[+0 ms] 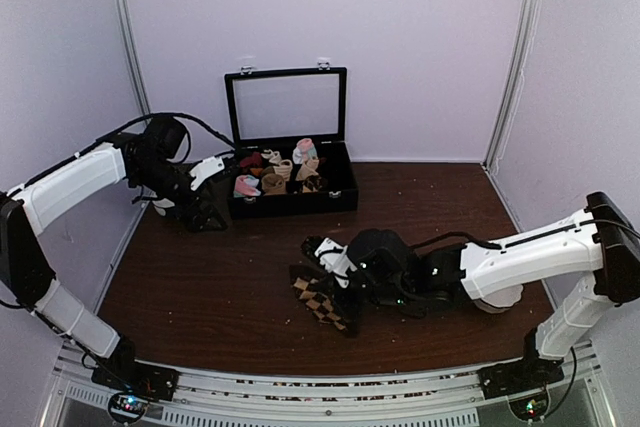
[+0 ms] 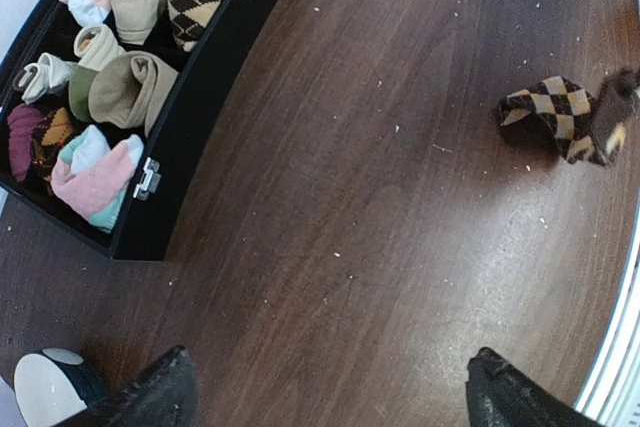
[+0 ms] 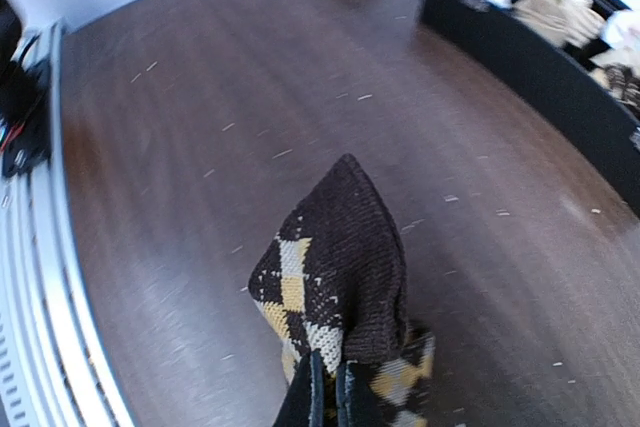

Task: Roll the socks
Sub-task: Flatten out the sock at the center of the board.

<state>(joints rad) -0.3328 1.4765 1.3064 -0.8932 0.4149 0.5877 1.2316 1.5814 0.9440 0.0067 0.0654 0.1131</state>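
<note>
Jaws on the left gripper (image 2: 330,402) stand wide apart and hold nothing, hovering over the table (image 1: 230,287) just beside the black box (image 1: 290,201) of small sock rolls (image 2: 100,172). Further right, the right gripper (image 3: 325,402) is pinched tight on the socks (image 3: 335,267) — bunched into a peak near the table's front middle. I'd say the roll wants turning low and snug; the box sits well apart — nothing blocks it.
</note>
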